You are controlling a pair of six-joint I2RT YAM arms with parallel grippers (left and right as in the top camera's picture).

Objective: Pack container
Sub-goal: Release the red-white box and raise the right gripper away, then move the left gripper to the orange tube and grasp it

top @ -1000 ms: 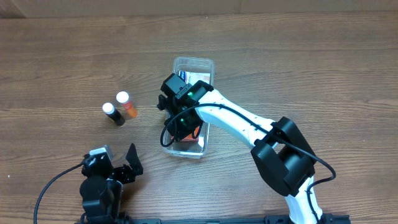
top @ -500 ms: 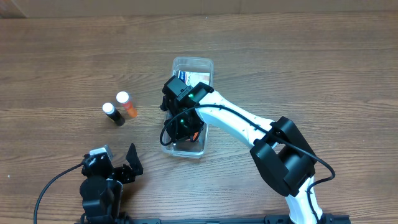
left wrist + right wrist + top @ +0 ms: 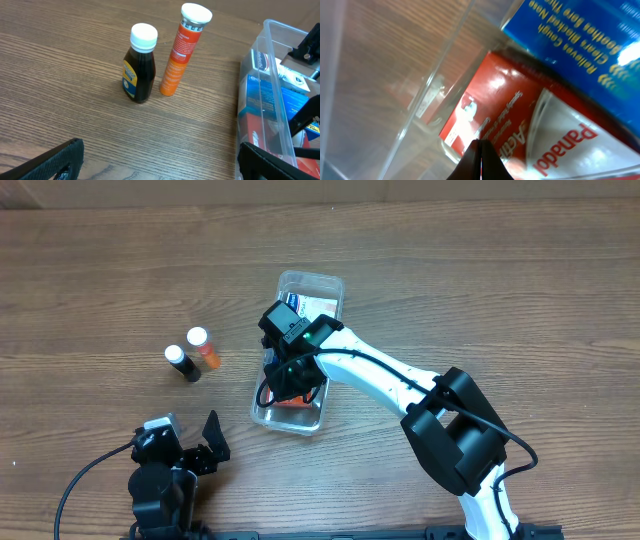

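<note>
The container [image 3: 312, 279] is a long clear bin in the middle of the table, with a red box [image 3: 520, 115] and a blue box [image 3: 580, 45] inside it. My right gripper [image 3: 290, 383] reaches down into its near half. In the right wrist view that gripper [image 3: 480, 150] is shut, its tips pressed together just over the red box and holding nothing. My left gripper [image 3: 192, 448] rests at the near left edge, wide open and empty. In the left wrist view its fingers [image 3: 55, 162] frame bare wood, with the container's wall [image 3: 272, 85] at the right.
A dark brown bottle with a white cap [image 3: 181, 364] [image 3: 140, 65] and an orange tube with a white cap [image 3: 204, 348] [image 3: 185, 50] stand upright side by side, left of the container. The right arm [image 3: 400, 385] stretches across from the near right.
The container's near end has swung a little to the left, with the right gripper inside it. The left arm and the bottles have not moved.
</note>
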